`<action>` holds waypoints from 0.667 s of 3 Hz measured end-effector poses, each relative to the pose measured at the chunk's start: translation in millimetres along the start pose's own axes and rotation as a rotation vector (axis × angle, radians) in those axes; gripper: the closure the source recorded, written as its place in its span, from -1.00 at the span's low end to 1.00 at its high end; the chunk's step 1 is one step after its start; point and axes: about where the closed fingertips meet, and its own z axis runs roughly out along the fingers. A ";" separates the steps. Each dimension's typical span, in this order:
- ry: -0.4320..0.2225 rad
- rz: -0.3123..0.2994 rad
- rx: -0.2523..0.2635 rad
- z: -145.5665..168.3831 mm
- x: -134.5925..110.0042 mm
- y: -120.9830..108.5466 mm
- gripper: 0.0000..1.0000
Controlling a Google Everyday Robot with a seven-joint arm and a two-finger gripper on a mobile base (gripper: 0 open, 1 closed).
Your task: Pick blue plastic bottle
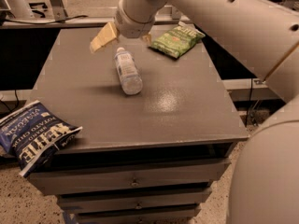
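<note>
Near left: dark blue chip bag (35,136), crinkled glossy foil with white lettering, hangs half off the front-left corner of the table (187,111). The table top is flat, matte grey with a dull sheen patch. Under it are stacked grey drawers (135,181) with small knobs.

Mid-table: the blue plastic bottle (127,71) lies on its side. It is a clear, pale-bluish cylinder with a white-blue label, and its white cap points to the far edge.

The gripper (122,41) hovers just past the cap end. Its tan, flat, wedge-shaped fingers (103,37) are spread wide, one to each side, holding nothing. Contact with the bottle: none.

The arm (210,13) is smooth off-white rounded casing, coming in from the right.

Far right: the green bag (177,40), a crumpled shiny packet lying flat, well apart from the bottle.
</note>
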 end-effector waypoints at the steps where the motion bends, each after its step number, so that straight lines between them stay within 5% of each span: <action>1: 0.059 0.019 0.028 35.1 4.2 14.7 -1.00; 2: 0.123 0.018 0.059 63.8 17.0 17.3 -1.00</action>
